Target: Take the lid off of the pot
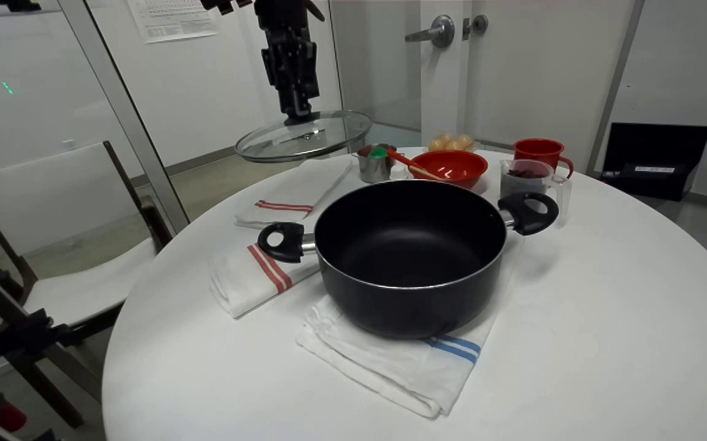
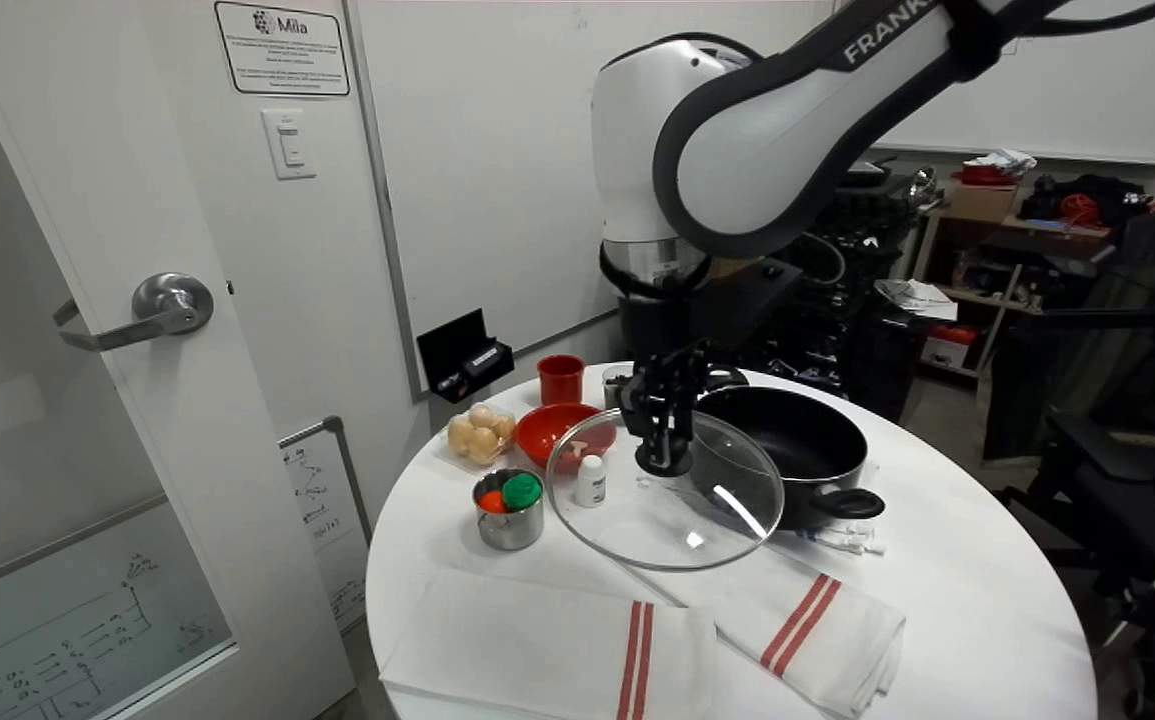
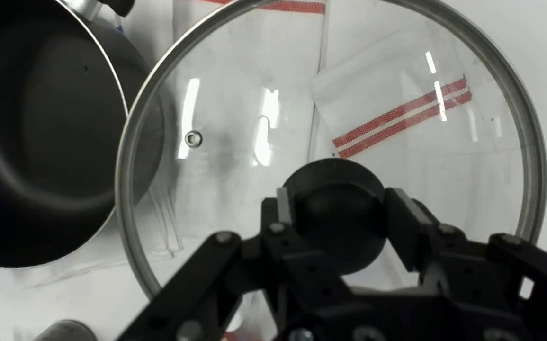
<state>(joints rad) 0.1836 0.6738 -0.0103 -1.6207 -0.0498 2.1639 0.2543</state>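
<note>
Fingers (image 3: 408,232) clamp the black knob (image 3: 339,227), holding the glass lid (image 1: 313,138) aloft beneath them, clear of the pot (image 1: 411,263).

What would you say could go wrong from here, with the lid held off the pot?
The lid hangs by its knob between the fingers, so a slip could drop it. In the wrist view its rim overlaps the pot, so lowering it straight down might clip the pot. In both exterior views it appears near the metal cup, which a sideways swing might knock.
</note>
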